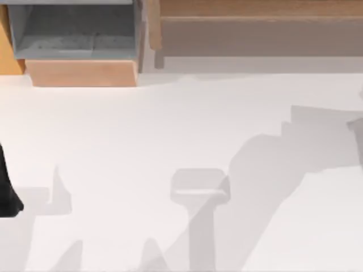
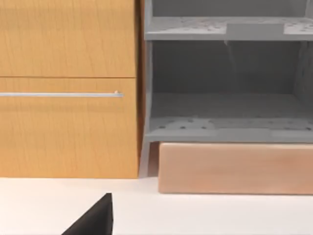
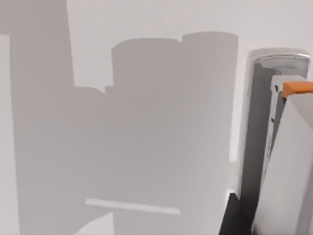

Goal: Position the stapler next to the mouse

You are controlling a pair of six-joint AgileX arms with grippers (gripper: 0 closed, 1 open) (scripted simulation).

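white table, grey shelf unit, wooden cabinet

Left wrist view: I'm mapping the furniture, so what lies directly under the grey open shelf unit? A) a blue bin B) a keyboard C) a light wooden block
C: a light wooden block lies right under the grey shelf unit, beside the wooden cabinet.

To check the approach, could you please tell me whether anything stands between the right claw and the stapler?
Nothing visible does: in the right wrist view the stapler lies on the white table close beside the black tip of the right claw, with no object between them.
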